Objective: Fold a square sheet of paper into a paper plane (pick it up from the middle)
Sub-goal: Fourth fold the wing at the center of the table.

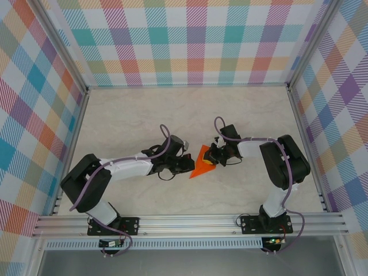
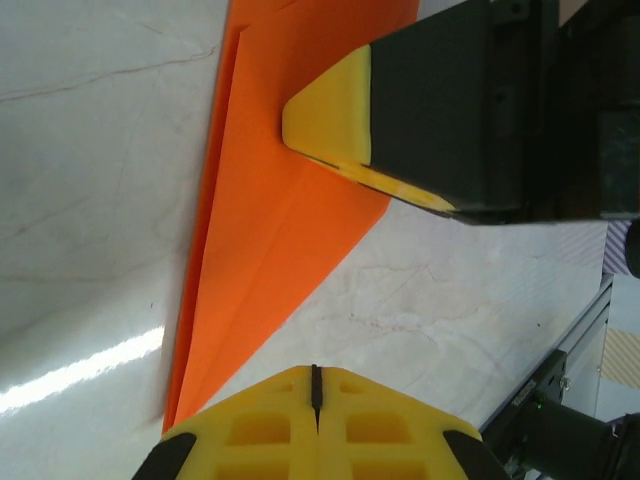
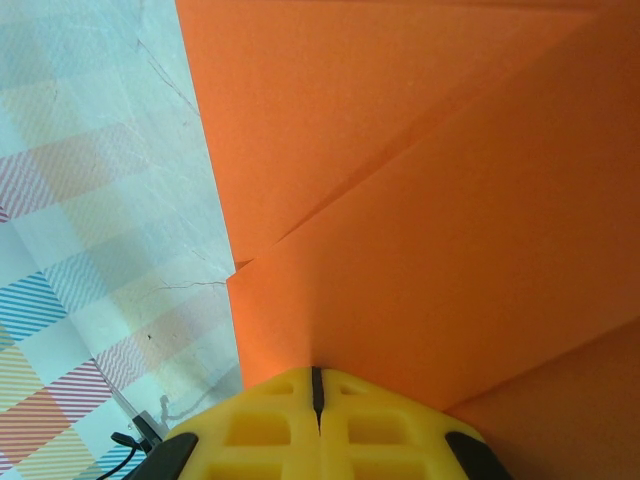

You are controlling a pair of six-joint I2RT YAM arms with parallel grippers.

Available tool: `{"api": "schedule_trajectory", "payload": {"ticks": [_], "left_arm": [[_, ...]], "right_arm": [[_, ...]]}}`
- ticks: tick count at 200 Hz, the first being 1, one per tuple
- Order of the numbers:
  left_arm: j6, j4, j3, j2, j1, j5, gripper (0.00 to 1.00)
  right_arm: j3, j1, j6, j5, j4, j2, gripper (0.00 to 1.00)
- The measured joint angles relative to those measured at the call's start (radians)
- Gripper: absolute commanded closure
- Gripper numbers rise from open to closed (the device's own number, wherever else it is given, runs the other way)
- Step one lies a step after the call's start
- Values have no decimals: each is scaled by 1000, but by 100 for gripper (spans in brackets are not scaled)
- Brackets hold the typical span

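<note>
The left arm [image 1: 123, 168] and right arm [image 1: 283, 162] bend inward from the lower frame, forearms low, meeting near centre. The left gripper [image 1: 185, 165] and right gripper [image 1: 211, 157] face each other, near together, each with its jaws closed tight.

The table [image 1: 132, 115] is a pale cream, marble-look slab with faint veins, glossy enough to carry a bright streak of glare. An aluminium rail [image 1: 190, 221] runs along its 6 o'clock edge. One thing lies on it: the orange sheet of paper [image 1: 200, 167], folded into a narrow triangle with visible creases. It sits just toward 6 o'clock of the table's centre, its sharpest tip pointing to 7 o'clock.
</note>
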Motion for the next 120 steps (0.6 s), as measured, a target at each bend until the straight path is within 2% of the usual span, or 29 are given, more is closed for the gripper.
{"api": "schedule_trajectory", "payload": {"ticks": [38, 120], "left_arm": [[-9, 42, 0, 80, 0, -2, 100], [-13, 46, -3, 143, 0, -4, 100]], "right_arm": [[0, 0, 0, 0, 0, 0, 96], [0, 0, 0, 0, 0, 0, 96]]}}
